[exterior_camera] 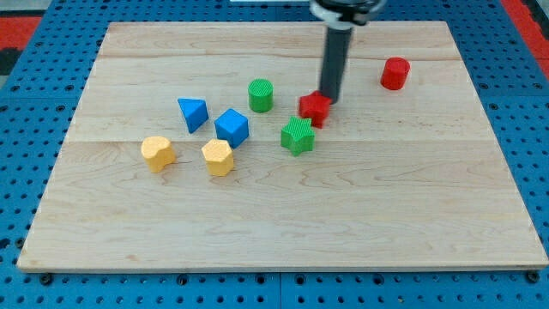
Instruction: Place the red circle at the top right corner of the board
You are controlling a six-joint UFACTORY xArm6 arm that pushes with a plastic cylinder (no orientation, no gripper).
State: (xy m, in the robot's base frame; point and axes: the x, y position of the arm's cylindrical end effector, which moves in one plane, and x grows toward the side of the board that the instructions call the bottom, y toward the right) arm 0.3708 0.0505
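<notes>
- Nearest the view's bottom: two yellow blocks (pixel 158 152) (pixel 218 157), close together on the wooden board (pixel 283 232).
- Farther: blue cube (pixel 232 127), blue triangle (pixel 193 113), green star (pixel 298 136), green cylinder (pixel 261 94).
- My tip (pixel 328 102) touching a red star block (pixel 314 107); no gripper, nothing grasped.
- Red circle (pixel 395 73) toward the top right, apart from the tip; likely light, rigid, easy sliding. Best pushed low on its lower-left side.

My tip (pixel 329 100) hangs upright from the view's top, seemingly touching the board at its upper middle.
</notes>
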